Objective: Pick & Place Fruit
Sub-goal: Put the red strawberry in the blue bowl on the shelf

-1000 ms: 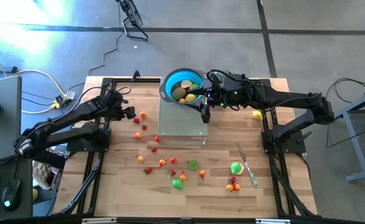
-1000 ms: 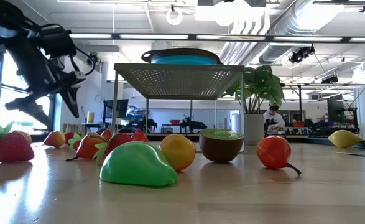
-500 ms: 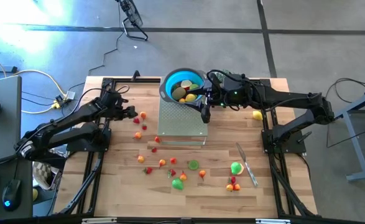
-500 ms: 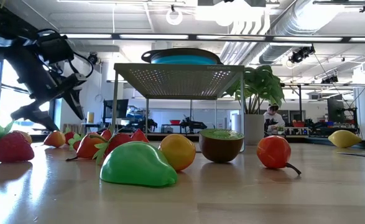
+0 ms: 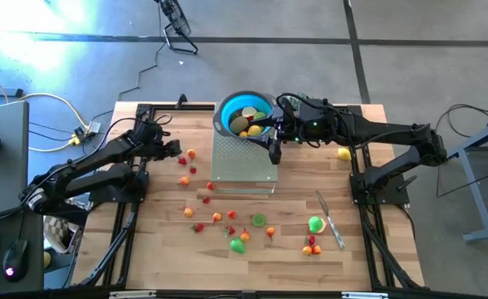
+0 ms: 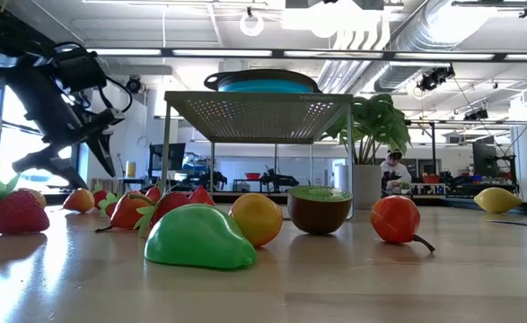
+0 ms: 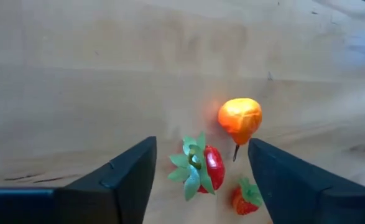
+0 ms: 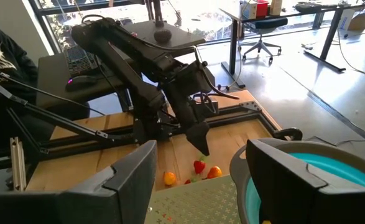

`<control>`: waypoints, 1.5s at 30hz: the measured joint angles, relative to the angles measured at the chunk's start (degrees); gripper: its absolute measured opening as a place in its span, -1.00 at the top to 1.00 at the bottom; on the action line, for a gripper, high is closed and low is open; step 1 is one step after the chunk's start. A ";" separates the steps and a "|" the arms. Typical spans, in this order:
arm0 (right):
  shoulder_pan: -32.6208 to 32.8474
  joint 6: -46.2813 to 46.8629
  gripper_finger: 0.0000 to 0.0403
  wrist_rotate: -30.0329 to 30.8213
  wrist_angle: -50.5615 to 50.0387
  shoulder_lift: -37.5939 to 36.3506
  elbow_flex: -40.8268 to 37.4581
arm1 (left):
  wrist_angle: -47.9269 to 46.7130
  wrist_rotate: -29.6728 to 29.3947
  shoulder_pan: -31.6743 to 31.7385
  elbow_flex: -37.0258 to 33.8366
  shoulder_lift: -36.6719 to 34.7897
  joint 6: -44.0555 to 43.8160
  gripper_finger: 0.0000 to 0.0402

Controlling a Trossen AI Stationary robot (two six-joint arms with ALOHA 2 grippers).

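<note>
My left gripper [image 7: 202, 144] stands open low over the table's left part [image 5: 174, 152], its fingers either side of a red strawberry [image 7: 206, 169] without touching it. An orange fruit [image 7: 239, 119] and a second strawberry [image 7: 245, 198] lie just beyond. More small fruit [image 5: 238, 244] is scattered over the near half of the table. The blue bowl [image 5: 242, 112] holds several pieces and rests on a perforated metal stand [image 5: 244, 162]. My right gripper [image 5: 274, 148] hangs open beside the bowl, above the stand, with nothing between its fingers [image 8: 201, 149].
A slim silver knife [image 5: 331, 220] lies at the near right beside a green fruit [image 5: 315, 224]. A yellow lemon [image 5: 343, 154] sits by the right arm. A leafy plant [image 6: 375, 121] stands behind the stand. A person [image 6: 391, 169] sits far off in the room.
My left gripper has sunk a little toward the strawberries at the table's left and tipped slightly. My right arm and all the fruit have kept still.
</note>
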 joint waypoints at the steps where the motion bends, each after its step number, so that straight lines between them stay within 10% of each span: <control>1: 0.00 0.00 -0.19 0.00 0.00 0.00 0.00 | -0.06 0.05 0.00 0.00 0.00 -0.20 -0.20; 14: 0.00 0.20 -0.19 0.00 0.00 0.00 0.00 | -2.91 -1.00 -1.46 0.00 0.02 -4.20 -0.18; 26: 0.00 0.28 -0.19 0.00 0.00 0.00 0.00 | -2.40 -16.33 -11.97 0.00 0.02 -12.36 -0.18; 45: 0.00 0.22 -0.19 0.00 0.07 0.00 0.00 | 4.75 -13.85 -12.05 0.00 9.73 -12.91 -0.18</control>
